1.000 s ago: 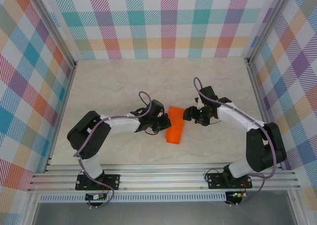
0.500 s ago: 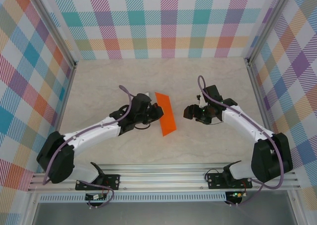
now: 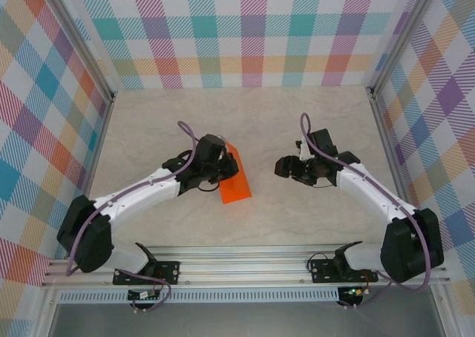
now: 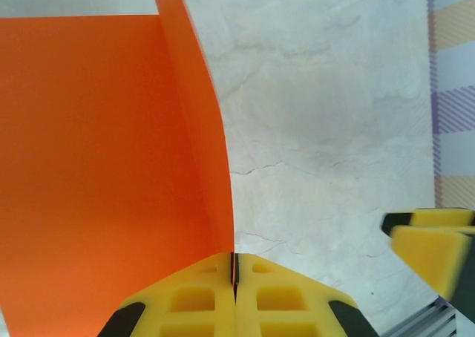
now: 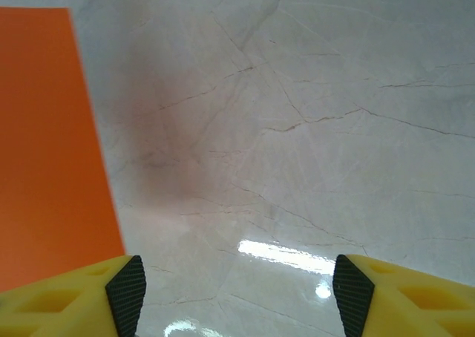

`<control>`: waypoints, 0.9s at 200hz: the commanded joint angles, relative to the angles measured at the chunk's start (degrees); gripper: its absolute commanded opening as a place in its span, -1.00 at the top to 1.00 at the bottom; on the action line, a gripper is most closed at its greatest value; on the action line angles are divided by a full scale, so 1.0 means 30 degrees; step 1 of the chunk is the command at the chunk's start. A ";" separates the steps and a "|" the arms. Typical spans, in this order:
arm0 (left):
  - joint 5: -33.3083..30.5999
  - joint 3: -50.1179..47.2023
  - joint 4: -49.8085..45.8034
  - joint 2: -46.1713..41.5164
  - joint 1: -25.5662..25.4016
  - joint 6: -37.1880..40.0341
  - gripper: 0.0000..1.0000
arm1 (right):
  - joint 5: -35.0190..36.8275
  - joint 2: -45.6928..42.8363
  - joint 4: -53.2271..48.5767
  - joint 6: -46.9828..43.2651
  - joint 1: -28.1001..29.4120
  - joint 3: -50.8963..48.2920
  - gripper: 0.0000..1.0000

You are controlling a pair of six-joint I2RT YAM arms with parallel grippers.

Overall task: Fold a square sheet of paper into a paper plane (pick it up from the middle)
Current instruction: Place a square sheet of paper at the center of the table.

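Note:
The square sheet of paper (image 3: 236,185) is bright orange and folded double into a narrow strip. It hangs left of the table's middle, tilted, with my left gripper (image 3: 225,171) shut on its edge. In the left wrist view both layers of the paper (image 4: 96,166) run into the closed yellow fingers of the left gripper (image 4: 234,266). My right gripper (image 3: 280,166) stands open a short way to the right of the paper, apart from it. Its wrist view has the right gripper (image 5: 239,296) over bare table and the paper (image 5: 44,144) at the left. A paper plane is out of view.
The marble-patterned table (image 3: 297,122) is boxed in by plaid walls (image 3: 252,33) at the back and sides, with aluminium posts (image 3: 382,122) at the corners. A metal rail (image 3: 245,266) carrying both arm bases runs along the near edge.
My left arm has stretched out and carried the folded paper from the table's middle up and to the left. The right gripper has risen a little.

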 commanded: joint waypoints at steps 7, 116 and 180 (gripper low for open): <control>0.1611 0.0126 0.2164 0.2097 0.0158 0.0467 1.00 | -0.0273 -0.1152 0.1000 0.0021 0.0041 -0.0942 -0.57; 0.1906 0.0148 0.1886 0.4785 0.0173 -0.1830 1.00 | 0.0831 -0.0952 0.6595 -0.4119 0.5487 -0.3929 -0.35; 0.1658 0.0592 0.1219 0.4650 0.0202 -0.1916 0.35 | 0.3862 -0.0152 1.1310 -0.2499 0.8830 -0.5758 -0.34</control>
